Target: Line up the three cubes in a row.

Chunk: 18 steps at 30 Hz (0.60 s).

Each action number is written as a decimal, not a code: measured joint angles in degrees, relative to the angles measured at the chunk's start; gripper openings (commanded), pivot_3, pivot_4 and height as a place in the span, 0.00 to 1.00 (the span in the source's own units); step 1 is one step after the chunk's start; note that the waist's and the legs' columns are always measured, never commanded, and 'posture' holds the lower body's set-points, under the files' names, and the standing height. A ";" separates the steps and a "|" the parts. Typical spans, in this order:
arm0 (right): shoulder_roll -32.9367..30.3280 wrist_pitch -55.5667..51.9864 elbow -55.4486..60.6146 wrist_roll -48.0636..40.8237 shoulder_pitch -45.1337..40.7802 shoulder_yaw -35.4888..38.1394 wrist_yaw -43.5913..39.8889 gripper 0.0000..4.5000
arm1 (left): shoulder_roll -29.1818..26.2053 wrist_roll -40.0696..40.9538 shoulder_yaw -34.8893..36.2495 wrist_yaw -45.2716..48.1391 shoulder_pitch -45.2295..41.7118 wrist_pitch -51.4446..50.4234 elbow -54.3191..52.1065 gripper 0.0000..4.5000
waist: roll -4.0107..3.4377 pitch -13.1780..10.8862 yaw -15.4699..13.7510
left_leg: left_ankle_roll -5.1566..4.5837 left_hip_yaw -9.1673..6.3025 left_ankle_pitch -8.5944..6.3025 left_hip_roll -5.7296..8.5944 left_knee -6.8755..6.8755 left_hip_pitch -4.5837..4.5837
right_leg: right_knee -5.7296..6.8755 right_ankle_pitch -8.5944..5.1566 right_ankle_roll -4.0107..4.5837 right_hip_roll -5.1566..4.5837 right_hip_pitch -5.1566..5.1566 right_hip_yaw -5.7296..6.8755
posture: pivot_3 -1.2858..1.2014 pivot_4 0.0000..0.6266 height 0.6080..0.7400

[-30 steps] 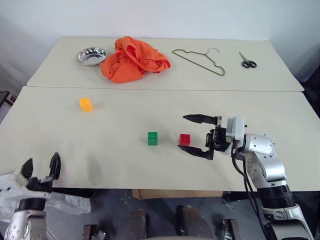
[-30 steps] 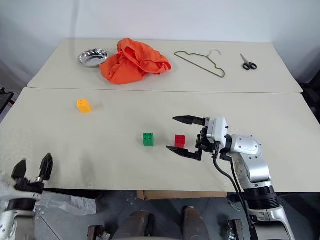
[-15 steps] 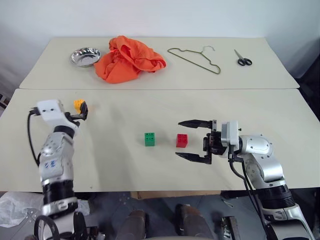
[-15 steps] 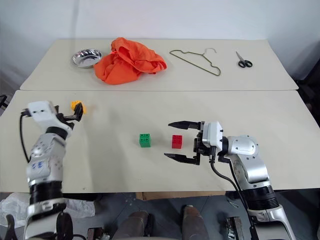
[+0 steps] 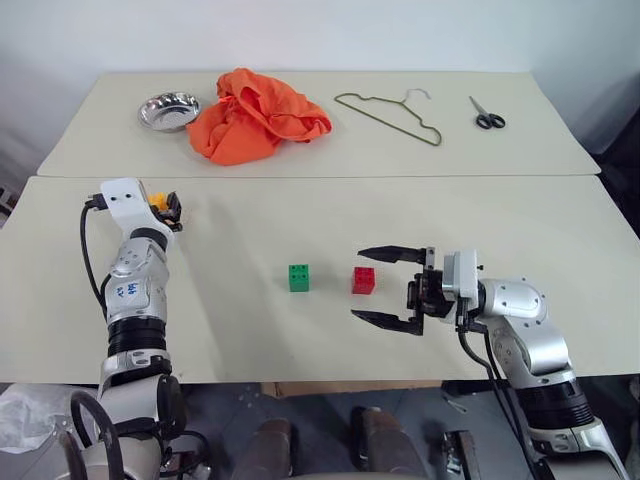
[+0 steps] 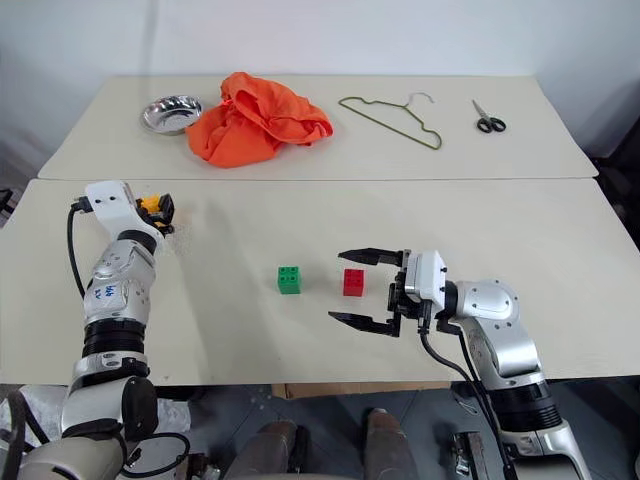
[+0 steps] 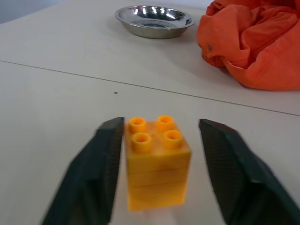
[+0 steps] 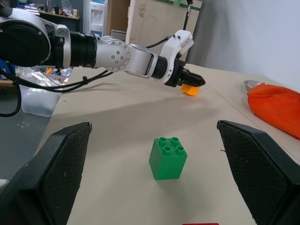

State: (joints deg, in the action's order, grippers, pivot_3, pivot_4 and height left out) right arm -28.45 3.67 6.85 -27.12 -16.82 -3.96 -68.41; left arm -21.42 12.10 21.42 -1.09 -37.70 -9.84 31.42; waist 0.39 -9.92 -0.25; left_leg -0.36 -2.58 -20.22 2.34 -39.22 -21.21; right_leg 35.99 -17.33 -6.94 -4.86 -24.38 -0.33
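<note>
Where it hung low, left gripper (image 7: 157,173) now straddles yellow-orange cube (image 7: 157,161)

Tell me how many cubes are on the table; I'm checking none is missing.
3. The green cube and the red cube sit side by side mid-table; the yellow-orange cube stands between the left gripper fingers.

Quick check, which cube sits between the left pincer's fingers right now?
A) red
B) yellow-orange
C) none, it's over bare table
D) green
B: the left wrist view shows the yellow-orange cube standing between the left pincer's two black fingers, while the green cube and red cube sit side by side mid-table, near the right pincer.
</note>
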 measured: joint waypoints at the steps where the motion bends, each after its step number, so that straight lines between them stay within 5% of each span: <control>1: 0.00 0.03 0.00 0.00 0.00 0.02 0.19 1.00 | -0.01 0.00 0.00 0.14 0.11 0.16 -0.04 0.33 | 0.00 0.00 -0.08 | -0.01 0.00 0.01 0.01 0.00 0.00 | 0.00 0.00 0.00 -0.02 0.00 0.00 | 0.52 0.24 1.00; 18: 0.09 1.36 -0.29 0.26 -0.28 0.00 0.56 1.00 | 0.69 0.85 -0.63 3.73 7.83 -1.62 -11.06 0.33 | 0.00 0.00 0.16 | -0.01 -0.01 0.01 -0.02 0.00 -0.02 | 0.01 0.00 0.00 -0.01 0.00 0.00 | 0.52 0.24 1.00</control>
State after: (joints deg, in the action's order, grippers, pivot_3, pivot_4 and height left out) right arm -28.36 5.03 6.57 -26.85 -17.11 -3.95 -67.86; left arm -20.72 12.95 20.79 2.64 -29.87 -11.46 20.37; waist 0.39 -9.92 -0.09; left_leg -0.37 -2.59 -20.20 2.33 -39.22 -21.22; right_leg 36.00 -17.32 -6.94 -4.87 -24.39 -0.33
